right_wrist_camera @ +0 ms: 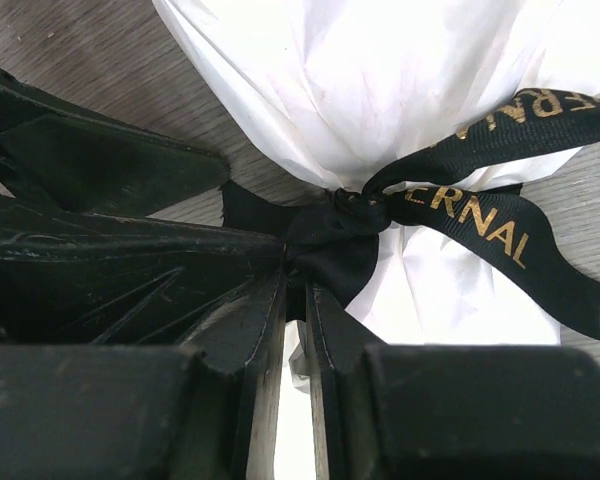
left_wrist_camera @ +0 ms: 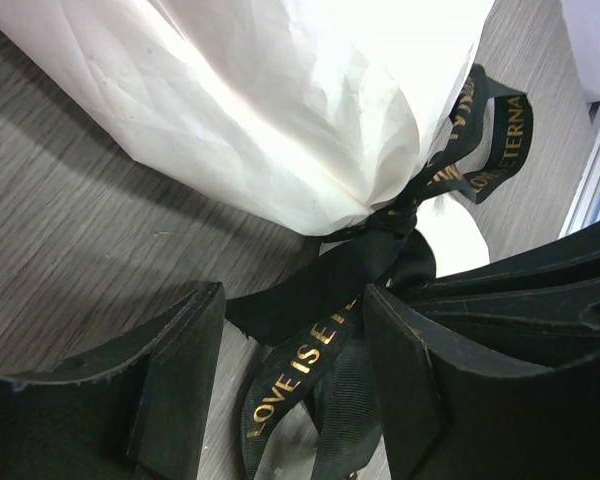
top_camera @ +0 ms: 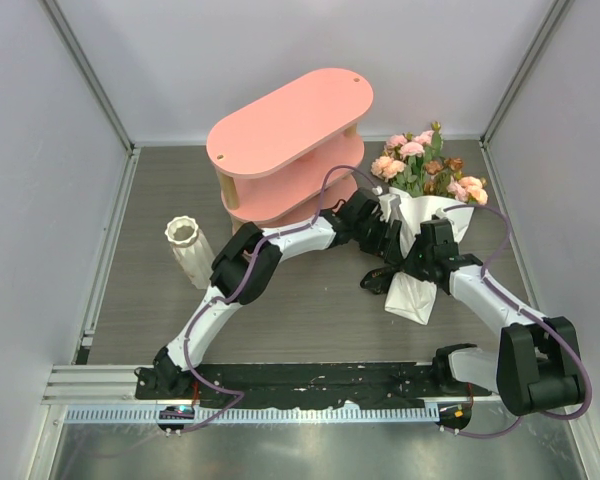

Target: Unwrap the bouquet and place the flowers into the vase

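At the bouquet [top_camera: 412, 295] on the worktop [top_camera: 310, 310], left jaws stand spread astride the black ribbon [left_wrist_camera: 315, 290]; right jaws pinch it.

bright even light, soft shadows, mild glare

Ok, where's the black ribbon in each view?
Top external: ribbon right of centre, beside the paper cone's narrow end.
Left wrist: its knot right of centre, tails running to the bottom edge.
Right wrist: knot at centre.
Shared landmark: the white paper cone.
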`<state>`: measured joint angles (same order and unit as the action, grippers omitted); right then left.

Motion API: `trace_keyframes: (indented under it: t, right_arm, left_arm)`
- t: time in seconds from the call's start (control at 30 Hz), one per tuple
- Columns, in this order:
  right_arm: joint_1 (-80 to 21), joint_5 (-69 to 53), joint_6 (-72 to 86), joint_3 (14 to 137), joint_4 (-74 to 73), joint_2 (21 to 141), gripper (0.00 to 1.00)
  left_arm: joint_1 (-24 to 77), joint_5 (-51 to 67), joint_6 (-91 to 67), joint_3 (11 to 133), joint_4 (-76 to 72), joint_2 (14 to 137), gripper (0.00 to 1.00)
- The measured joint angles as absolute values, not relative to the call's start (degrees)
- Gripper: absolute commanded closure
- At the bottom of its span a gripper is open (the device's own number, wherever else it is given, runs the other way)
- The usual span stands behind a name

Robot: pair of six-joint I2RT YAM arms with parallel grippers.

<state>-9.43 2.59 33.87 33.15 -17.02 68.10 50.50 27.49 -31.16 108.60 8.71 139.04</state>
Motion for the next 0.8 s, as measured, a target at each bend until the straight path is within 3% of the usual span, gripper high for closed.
trace_keyframes:
  t: [0.17, 0.3, 0.37, 0.4, 0.47, 0.8]
  right_arm:
    - [-9.43, 2.63, 33.74, 33.21, -16.75, 68.29, 0.8]
    - [-9.43, 2.68, 33.76, 33.21, -16.75, 68.29, 0.8]
    - [-9.43, 2.68, 33.76, 33.19, -16.75, 68.29, 0.8]
    - [-9.43, 2.68, 33.76, 33.21, -16.75, 68.29, 0.8]
    - [-9.43, 2.68, 33.76, 33.21, -16.75, 68.29, 0.8]
    - [-9.32, 3.16, 33.74, 33.19, -17.19, 68.12, 0.8]
  left_arm:
    - [50.61, 27.2, -29.02, 108.6, 9.39, 139.04, 0.42]
    - [50.87, 25.98, -27.57, 108.73, 9.91, 139.04, 0.53]
    - [51.2, 24.45, -26.65, 109.38, 11.2, 139.09, 0.49]
    - [51.48, 23.49, -26.33, 109.75, 11.9, 139.17, 0.41]
    - [52.1, 22.09, -25.69, 110.74, 13.08, 139.35, 0.36]
    - [55.27, 10.72, -22.76, 112.29, 14.61, 139.35, 0.44]
